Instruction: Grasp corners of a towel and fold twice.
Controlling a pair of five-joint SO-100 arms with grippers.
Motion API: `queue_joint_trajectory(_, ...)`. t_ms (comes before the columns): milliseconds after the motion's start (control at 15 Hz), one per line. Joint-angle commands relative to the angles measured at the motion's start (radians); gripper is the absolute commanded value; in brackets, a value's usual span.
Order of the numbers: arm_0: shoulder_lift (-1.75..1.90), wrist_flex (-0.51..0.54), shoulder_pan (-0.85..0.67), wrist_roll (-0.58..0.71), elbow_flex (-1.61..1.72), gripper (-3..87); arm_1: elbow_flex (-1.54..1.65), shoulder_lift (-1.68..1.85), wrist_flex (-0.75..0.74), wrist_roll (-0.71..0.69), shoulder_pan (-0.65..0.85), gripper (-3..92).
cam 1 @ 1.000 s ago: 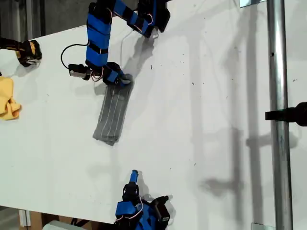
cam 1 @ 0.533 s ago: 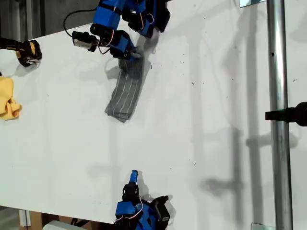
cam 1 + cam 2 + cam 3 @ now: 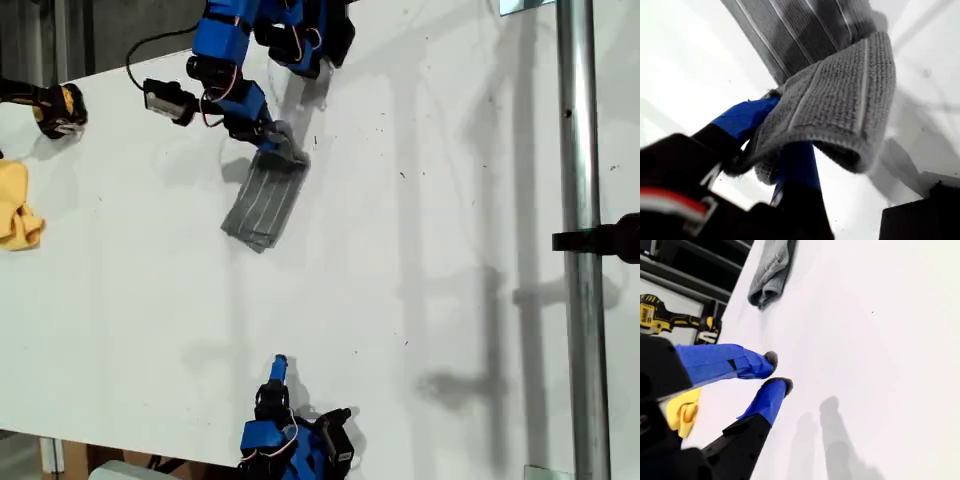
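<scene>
My first gripper (image 3: 283, 148) is pinching 1 end of the towel (image 3: 264, 203), folded into a strip on the white table (image 3: 450, 260). My second gripper (image 3: 776, 372) is hovering apart, jaws slightly parted, holding nothing.

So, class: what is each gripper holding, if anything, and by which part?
My first gripper is shut on the towel, gripping its lifted folded end, which drapes over the jaws. My second gripper is nearly shut and holds nothing.
</scene>
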Motion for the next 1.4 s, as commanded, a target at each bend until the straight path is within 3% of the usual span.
queue_joint_trajectory(0,0.006,-0.003,-0.011,-0.008,0.006,5.9,-0.176,-0.153,-0.098,-0.077,0.038,-0.1)
queue_joint_trajectory(400,0.006,0.002,-0.009,-0.006,0.006,6.1,-0.532,-0.529,-0.249,-0.179,0.072,-0.1)
queue_joint_trajectory(867,0.006,0.006,-0.011,0.002,0.005,6.2,-0.621,-0.459,-0.284,-0.210,0.084,-0.1)
queue_joint_trajectory(1333,0.006,0.006,-0.012,0.002,0.003,6.5,-0.779,-0.842,-0.546,-0.239,0.084,-0.1)
